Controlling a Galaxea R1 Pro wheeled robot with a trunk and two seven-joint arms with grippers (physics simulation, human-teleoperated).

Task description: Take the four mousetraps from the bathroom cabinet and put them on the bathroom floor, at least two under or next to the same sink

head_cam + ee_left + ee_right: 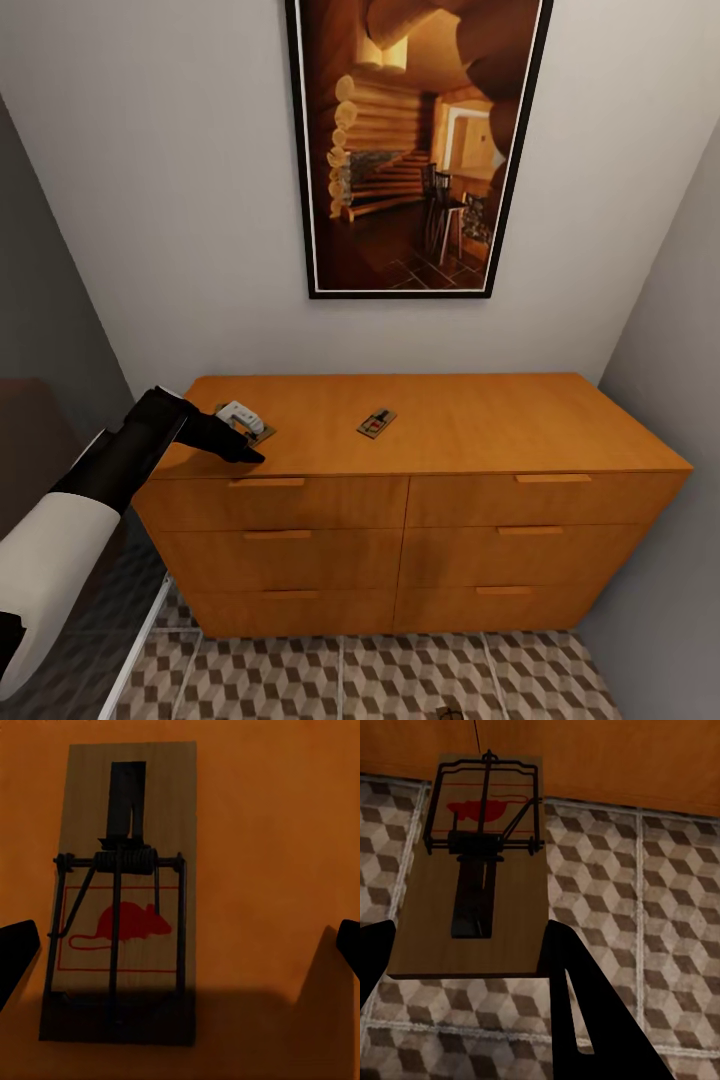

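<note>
The orange-brown cabinet (480,420) stands against the wall. Two mousetraps lie on its top: one near the middle (377,423), the other at the left front (262,432). My left gripper (240,438) hangs over the left one. In the left wrist view that mousetrap (124,907) lies flat on the wood (285,832), and the left gripper (187,937) is open, its fingers wide apart and clear of the board. My right gripper (471,941) is shut on a third mousetrap (480,870), held above the cube-patterned bathroom floor (660,907) close to the cabinet's base (622,757).
A large framed picture (415,140) hangs above the cabinet. Grey walls close in on both sides, forming a narrow nook. A white edge (140,640) runs along the floor at the lower left. Patterned tiles (400,680) lie in front of the drawers.
</note>
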